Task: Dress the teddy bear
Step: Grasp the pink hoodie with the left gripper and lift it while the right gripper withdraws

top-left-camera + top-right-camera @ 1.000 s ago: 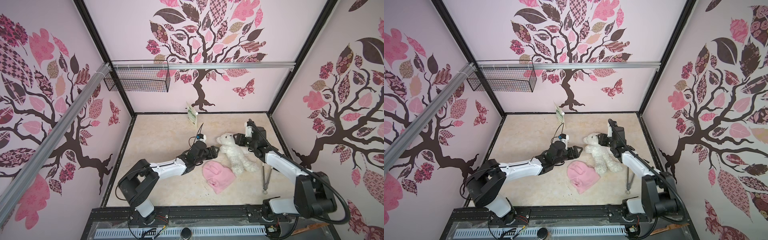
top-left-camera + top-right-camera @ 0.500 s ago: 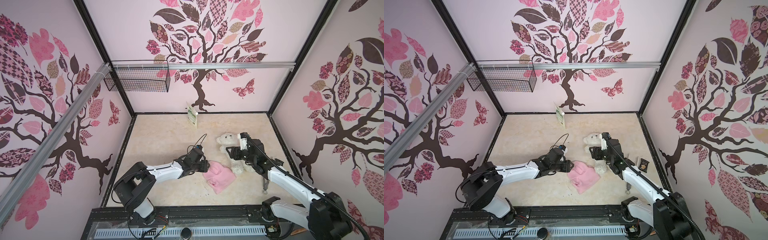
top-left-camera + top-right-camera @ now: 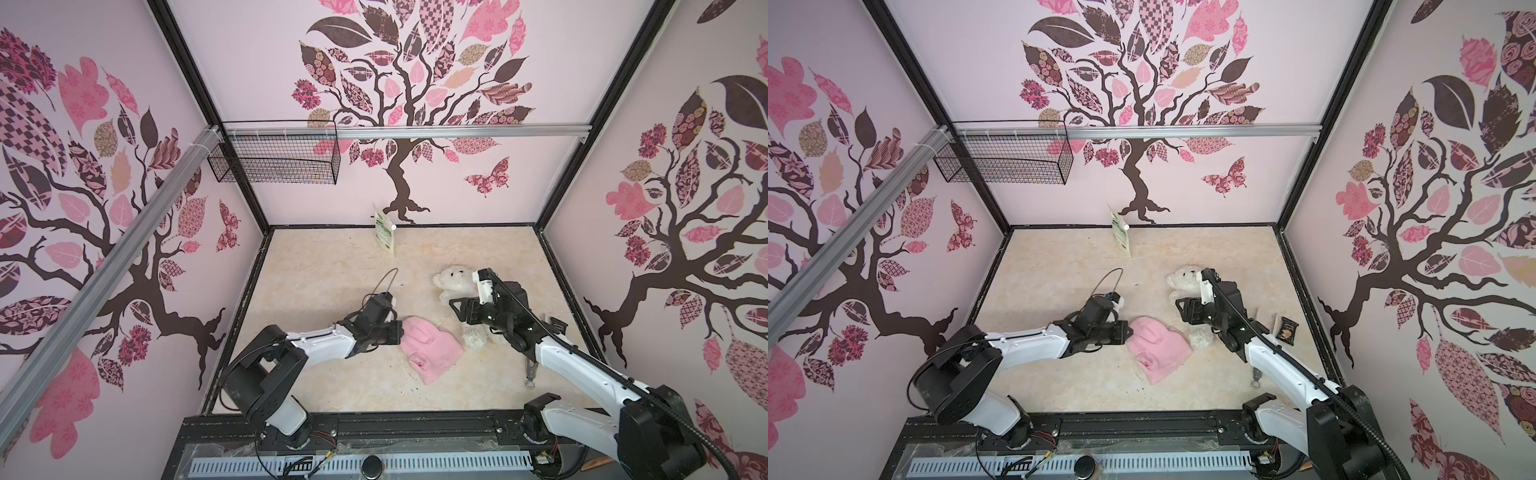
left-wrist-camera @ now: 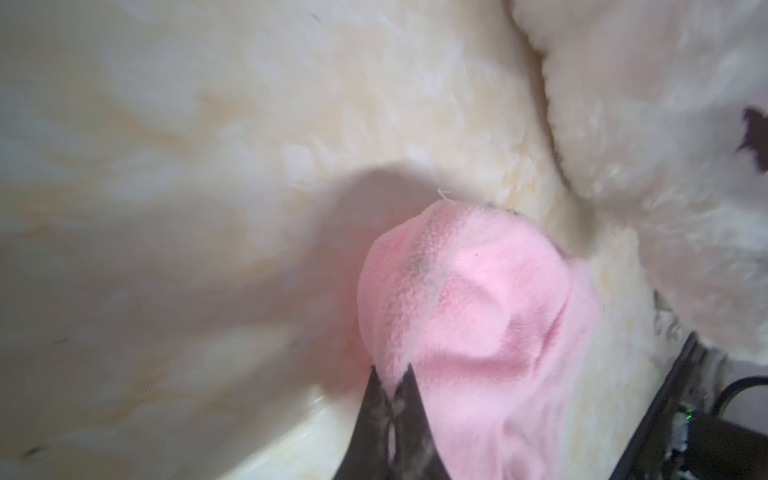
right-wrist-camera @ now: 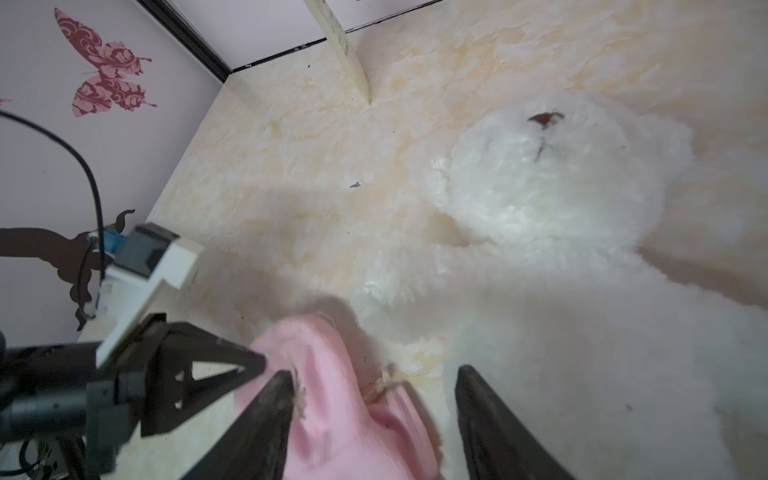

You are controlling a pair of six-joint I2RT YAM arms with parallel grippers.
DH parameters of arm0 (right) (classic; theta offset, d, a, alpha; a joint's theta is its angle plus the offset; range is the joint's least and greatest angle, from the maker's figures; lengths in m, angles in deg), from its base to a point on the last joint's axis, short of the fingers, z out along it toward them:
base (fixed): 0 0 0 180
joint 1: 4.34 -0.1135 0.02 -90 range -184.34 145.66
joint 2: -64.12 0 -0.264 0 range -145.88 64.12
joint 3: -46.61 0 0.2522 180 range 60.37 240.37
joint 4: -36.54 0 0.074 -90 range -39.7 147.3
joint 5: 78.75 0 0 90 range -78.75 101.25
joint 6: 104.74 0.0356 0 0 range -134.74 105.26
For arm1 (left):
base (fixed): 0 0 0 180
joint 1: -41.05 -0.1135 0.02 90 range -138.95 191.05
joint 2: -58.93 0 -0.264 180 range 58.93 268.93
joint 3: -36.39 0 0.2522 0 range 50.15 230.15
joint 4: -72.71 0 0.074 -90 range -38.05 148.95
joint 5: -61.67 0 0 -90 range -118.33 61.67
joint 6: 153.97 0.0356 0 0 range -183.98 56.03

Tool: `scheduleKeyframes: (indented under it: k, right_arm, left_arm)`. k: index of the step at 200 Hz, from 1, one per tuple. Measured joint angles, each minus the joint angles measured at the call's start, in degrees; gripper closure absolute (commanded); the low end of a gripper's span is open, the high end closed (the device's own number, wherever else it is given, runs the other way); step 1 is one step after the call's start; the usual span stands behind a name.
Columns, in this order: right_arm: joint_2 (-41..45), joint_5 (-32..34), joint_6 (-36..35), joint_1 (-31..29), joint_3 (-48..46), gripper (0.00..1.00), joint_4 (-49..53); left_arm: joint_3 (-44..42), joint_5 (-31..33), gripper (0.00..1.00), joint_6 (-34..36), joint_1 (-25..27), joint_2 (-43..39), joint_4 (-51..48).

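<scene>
The teddy bear (image 3: 451, 280) (image 3: 1185, 283), white and fluffy, lies on its back right of the floor's middle, and my right arm covers its body. It also fills much of the right wrist view, where the teddy bear (image 5: 540, 187) shows its dark nose. A pink top (image 3: 432, 347) (image 3: 1158, 349) lies just in front of it. My left gripper (image 3: 399, 332) (image 4: 390, 374) is shut on the left edge of the pink top (image 4: 478, 311). My right gripper (image 3: 455, 309) (image 5: 374, 372) is open over the bear's belly, with the pink top (image 5: 332, 399) showing between its fingers.
A wire basket (image 3: 274, 164) hangs from the back rail at the left. A small card (image 3: 384, 228) stands near the back wall. A metal tool (image 3: 532, 372) and a dark packet (image 3: 1287, 328) lie by the right wall.
My left gripper moved from beside the bear's head to the pink top and shut on its edge. My right gripper swung from the bear's right side to over its belly.
</scene>
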State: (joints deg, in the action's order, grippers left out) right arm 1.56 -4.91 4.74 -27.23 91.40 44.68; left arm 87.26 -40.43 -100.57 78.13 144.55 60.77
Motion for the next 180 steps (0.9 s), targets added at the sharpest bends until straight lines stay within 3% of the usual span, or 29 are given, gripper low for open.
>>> scheduleKeyframes:
  k: [19,43,73,119,180]
  right_arm:
    - [1.07,0.57,-0.87,-5.64,-0.57,0.35,-0.24]
    - [0.59,4.09,-4.70,-17.00,-0.44,0.34,-1.27]
    - [-4.37,9.03,-10.25,-28.61,1.14,0.33,-1.97]
    - [-10.56,10.62,-14.62,-35.65,1.40,0.26,-7.74]
    - [-20.28,8.48,-13.44,-36.87,5.95,0.26,-16.72]
  left_arm:
    - [-1.38,-0.42,0.97,0.42,-5.73,-3.89,-0.26]
    - [-3.43,-2.12,0.99,0.35,-12.07,-5.75,-0.09]
    - [-7.65,-3.69,1.00,-3.74,-16.87,-11.26,-0.37]
    - [-8.07,-5.16,1.00,-10.47,-16.90,-25.53,-1.16]
    - [-8.04,-3.52,1.00,-13.14,-15.80,-33.09,-8.50]
